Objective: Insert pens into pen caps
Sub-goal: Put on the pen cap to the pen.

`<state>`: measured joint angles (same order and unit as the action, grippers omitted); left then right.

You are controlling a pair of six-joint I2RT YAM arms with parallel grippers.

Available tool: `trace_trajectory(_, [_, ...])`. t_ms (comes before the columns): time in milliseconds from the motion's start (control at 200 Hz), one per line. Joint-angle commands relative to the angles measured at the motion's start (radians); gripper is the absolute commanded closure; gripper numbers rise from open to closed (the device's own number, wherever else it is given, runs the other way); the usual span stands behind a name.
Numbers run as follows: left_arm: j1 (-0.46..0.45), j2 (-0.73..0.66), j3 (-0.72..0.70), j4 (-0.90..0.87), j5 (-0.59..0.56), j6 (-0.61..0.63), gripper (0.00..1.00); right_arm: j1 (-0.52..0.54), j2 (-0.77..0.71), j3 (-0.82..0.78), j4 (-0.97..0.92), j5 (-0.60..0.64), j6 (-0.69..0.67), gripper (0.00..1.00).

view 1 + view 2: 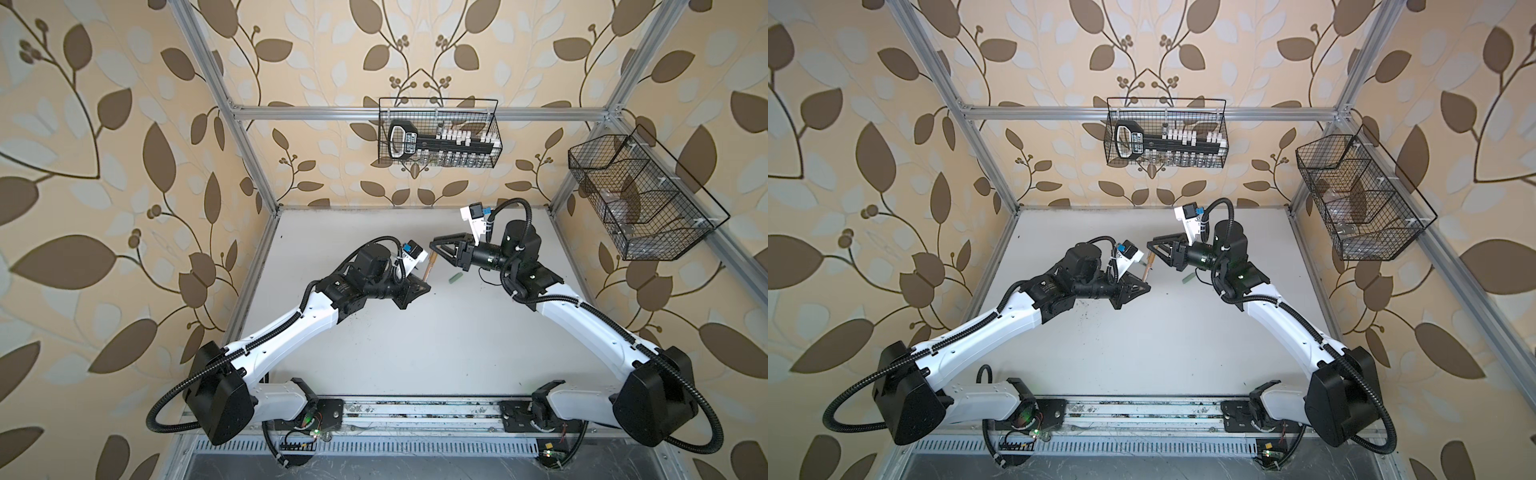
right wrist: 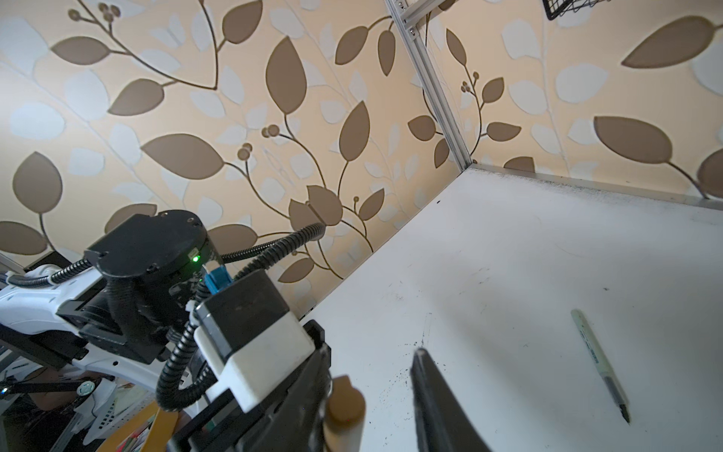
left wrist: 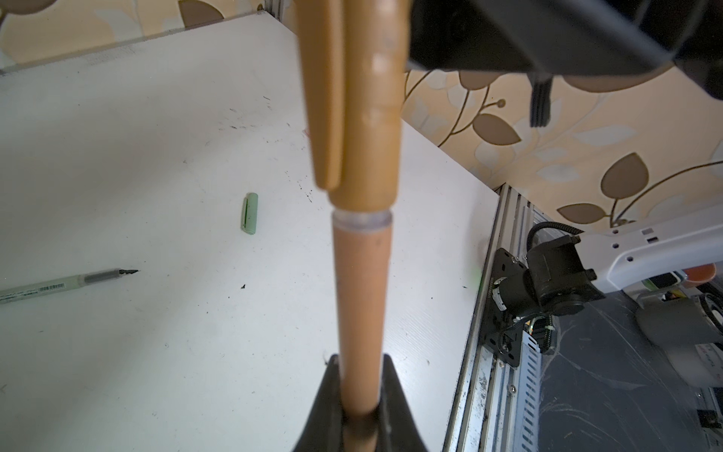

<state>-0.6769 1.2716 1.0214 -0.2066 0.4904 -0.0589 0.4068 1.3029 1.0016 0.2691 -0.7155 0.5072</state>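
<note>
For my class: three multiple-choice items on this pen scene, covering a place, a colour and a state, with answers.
1. Where is the green cap? A on the table, apart from the green pen; B on the green pen; C in a drawer.
2. What colour pen does the left hand hold? A pink; B brown; C blue.
3. The green pen's tip is: A capped; B bare; C snapped off.
Answers: A, it lies alone there; B, the brown pen is in its grip; B, dark nib shows.
</note>
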Motion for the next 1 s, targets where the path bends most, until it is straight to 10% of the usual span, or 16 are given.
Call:
trace_trajectory(0, [0.000,-0.007,0.025,0.021,0.017,0.013,1.00,0.007,0.004,0.034,-0.002,-0.006,-0.010,0.68])
trace_trajectory(335, [0.000,0.002,0.066,0.055,-0.107,0.014,1.00,0.025,0.013,0.014,-0.070,0.015,-0.048,1.00])
trace_trajectory(995, [0.118,0.072,0.144,0.330,-0.086,-0.013,1.00,0.084,0.034,-0.260,-0.126,0.169,-0.014,1.00])
